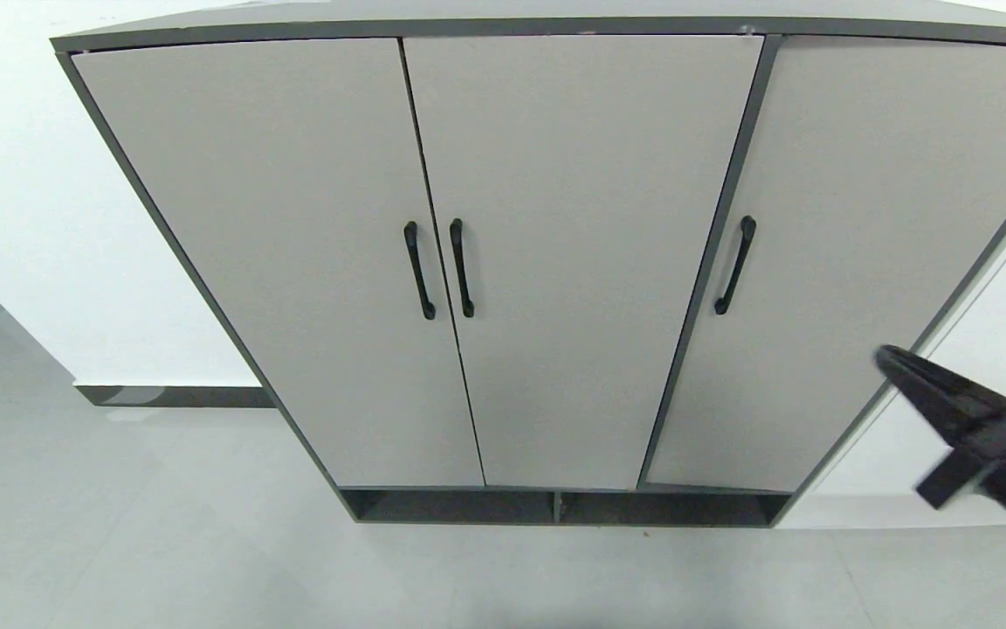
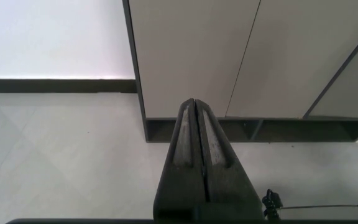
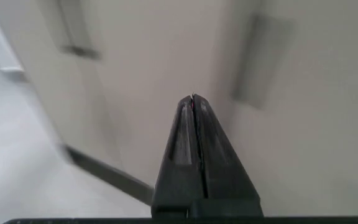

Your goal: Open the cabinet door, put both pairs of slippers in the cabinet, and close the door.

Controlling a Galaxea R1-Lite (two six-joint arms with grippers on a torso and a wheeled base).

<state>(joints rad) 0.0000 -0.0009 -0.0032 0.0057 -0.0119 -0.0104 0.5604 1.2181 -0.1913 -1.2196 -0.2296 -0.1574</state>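
A grey cabinet (image 1: 555, 262) with three doors stands before me, all doors closed. The left door (image 1: 276, 262) and middle door (image 1: 582, 262) have black handles (image 1: 419, 269) (image 1: 461, 266) side by side; the right door (image 1: 852, 262) has its handle (image 1: 735, 264) near its left edge. My right gripper (image 1: 887, 356) is shut and empty, in front of the right door's lower right part. In the right wrist view its fingers (image 3: 193, 102) point at a door with a blurred handle (image 3: 260, 59). My left gripper (image 2: 193, 104) is shut and empty, facing the cabinet's base (image 2: 253, 129).
Open low compartments (image 1: 555, 507) run under the doors. Grey tiled floor (image 1: 162, 542) spreads in front. A white wall (image 1: 23, 218) with a dark skirting strip (image 1: 180, 396) lies to the left of the cabinet.
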